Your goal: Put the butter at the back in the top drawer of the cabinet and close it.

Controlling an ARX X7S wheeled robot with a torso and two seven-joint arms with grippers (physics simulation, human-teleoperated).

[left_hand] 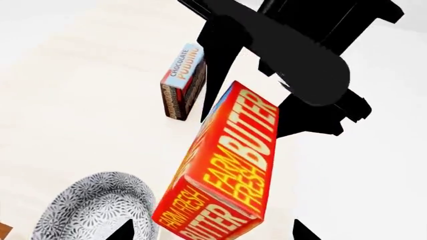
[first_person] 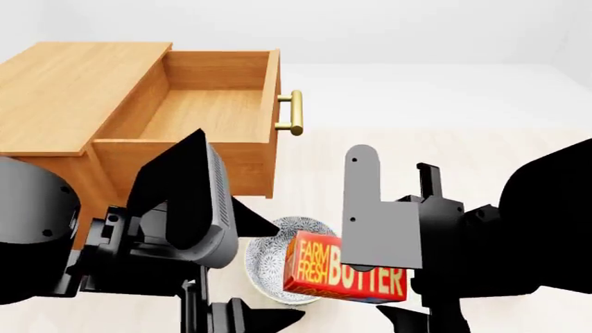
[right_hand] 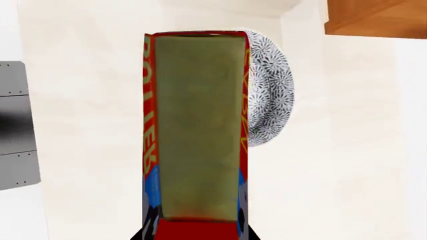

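The butter (first_person: 342, 274), a red-orange "FARM FRESH BUTTER" carton, hangs in my right gripper (first_person: 396, 267) well above the floor, in front of the cabinet (first_person: 65, 97). The right wrist view shows its jaws (right_hand: 197, 235) shut on the carton's (right_hand: 197, 130) end. In the left wrist view the carton (left_hand: 227, 165) lies between the fingertips of my open left gripper (left_hand: 213, 232), apart from both, while the black right gripper (left_hand: 257, 107) clamps its far end. The top drawer (first_person: 213, 104) is pulled out and looks empty, its brass handle (first_person: 294, 112) facing right.
A patterned black-and-white bowl (first_person: 273, 239) sits on the floor under and beside the butter; it also shows in the left wrist view (left_hand: 93, 205) and the right wrist view (right_hand: 270, 100). A dark-brown "CHOCOLATE PUDDING" box (left_hand: 183, 82) stands beyond the butter. Pale floor lies to the right.
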